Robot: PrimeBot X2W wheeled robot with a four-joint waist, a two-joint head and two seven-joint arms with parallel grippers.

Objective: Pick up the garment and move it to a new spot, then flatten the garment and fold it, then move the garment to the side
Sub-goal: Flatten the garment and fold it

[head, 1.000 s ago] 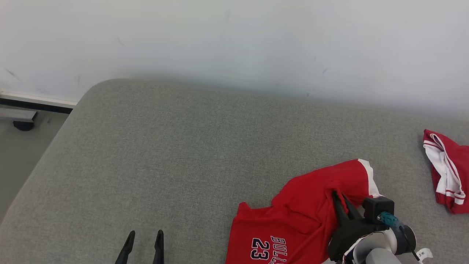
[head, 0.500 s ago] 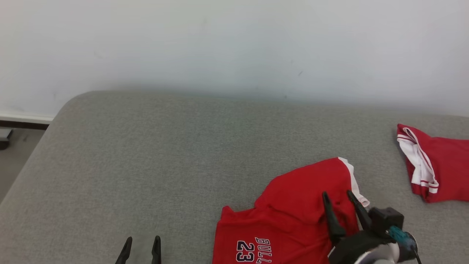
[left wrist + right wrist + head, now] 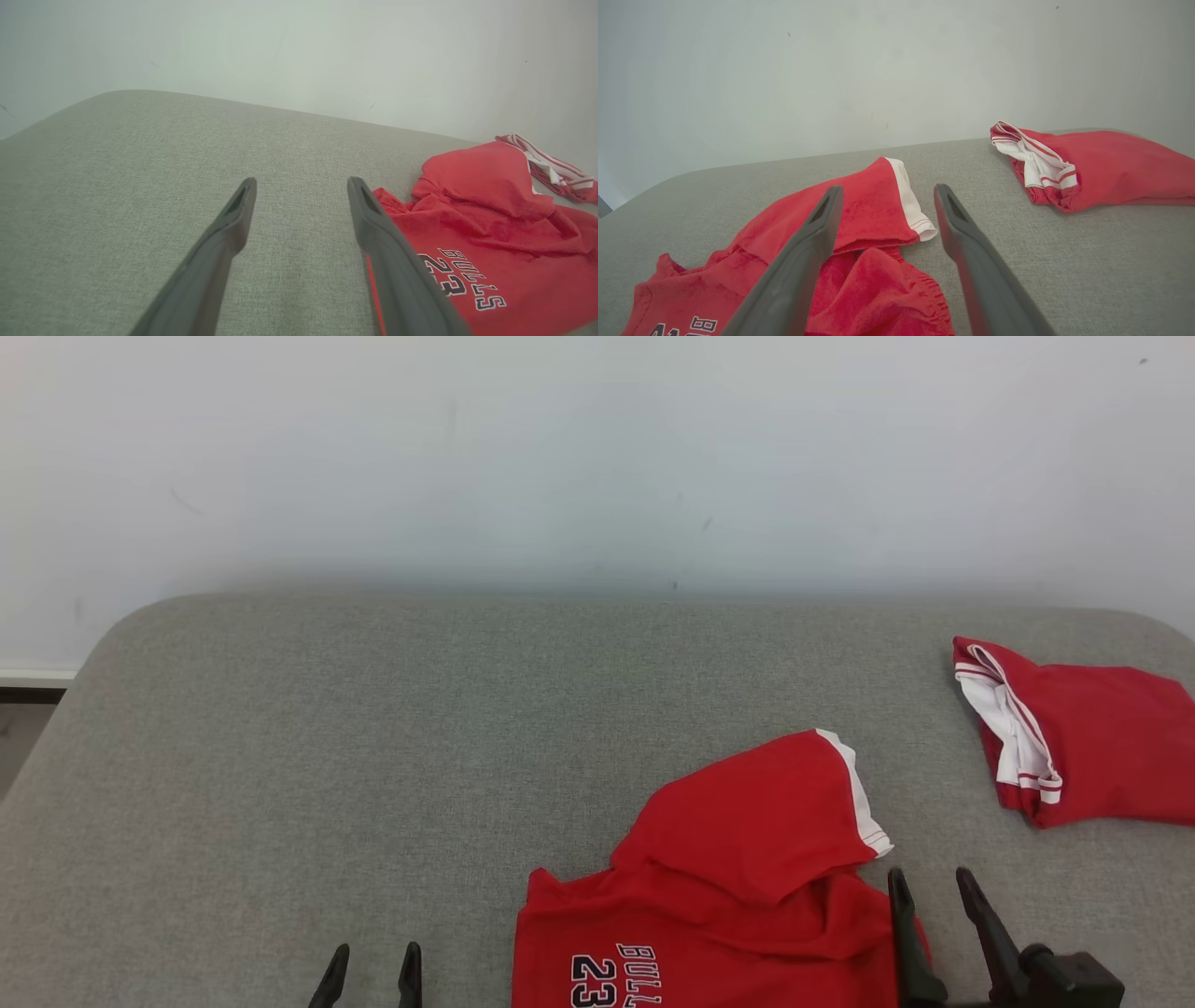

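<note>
A red garment [image 3: 738, 859] printed with "BULLS 23" lies rumpled on the grey cushioned surface [image 3: 392, 756], one white-trimmed sleeve folded over its body; it also shows in the left wrist view [image 3: 486, 233] and the right wrist view [image 3: 859, 252]. My right gripper [image 3: 932, 879] stands open at the garment's right edge, nothing between its fingers [image 3: 803, 261]. My left gripper [image 3: 373, 954] is open at the lower left, well left of the garment, over bare fabric [image 3: 299, 186].
A second red piece with white trim [image 3: 1074, 742] lies folded at the far right [image 3: 1087, 165]. A white wall [image 3: 597, 457] stands behind the surface. The surface's left edge drops to the floor [image 3: 19, 728].
My right gripper opened, let go of the garment and drew back toward the lower right. The camera swung right, so the whole scene has shifted left in view.
</note>
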